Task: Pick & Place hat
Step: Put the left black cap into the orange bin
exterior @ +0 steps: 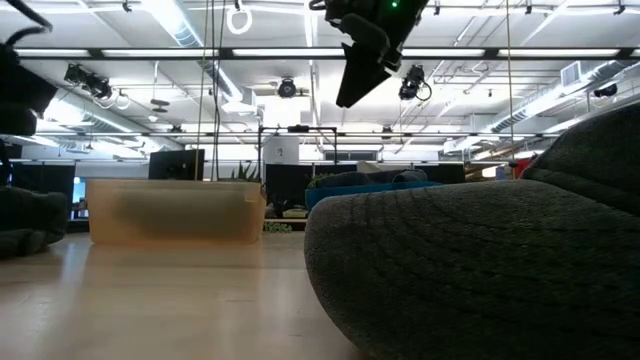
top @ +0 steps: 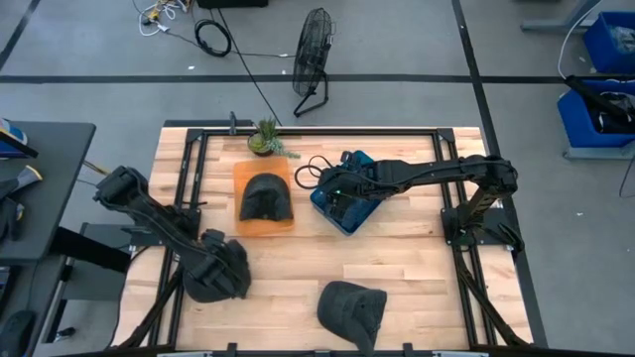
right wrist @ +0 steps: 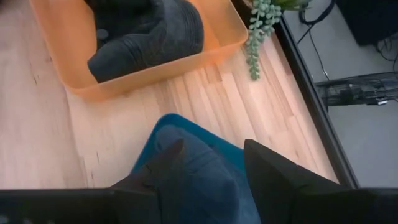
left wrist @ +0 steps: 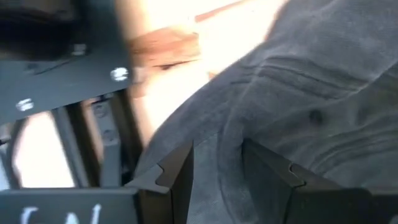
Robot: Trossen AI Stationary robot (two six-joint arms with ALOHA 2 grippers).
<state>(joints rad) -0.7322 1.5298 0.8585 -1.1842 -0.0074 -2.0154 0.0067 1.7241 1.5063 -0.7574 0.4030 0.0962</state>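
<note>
grey hat [top: 220, 270] sits between the left gripper [left wrist: 216, 180] fingers, slightly parted, pressing its crown.

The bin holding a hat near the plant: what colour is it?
Orange; the bin shows best in the right wrist view, with a dark grey hat inside.

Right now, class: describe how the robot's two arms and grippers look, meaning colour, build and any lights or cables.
Both arms are dark, near-black jointed links. The left gripper has two flat, angular dark fingers with stepped tips. The right gripper has matching dark, pointed fingers. A small green light glows near the right arm's wrist. A loose black cable is clearly visible by the right arm's wrist.
</note>
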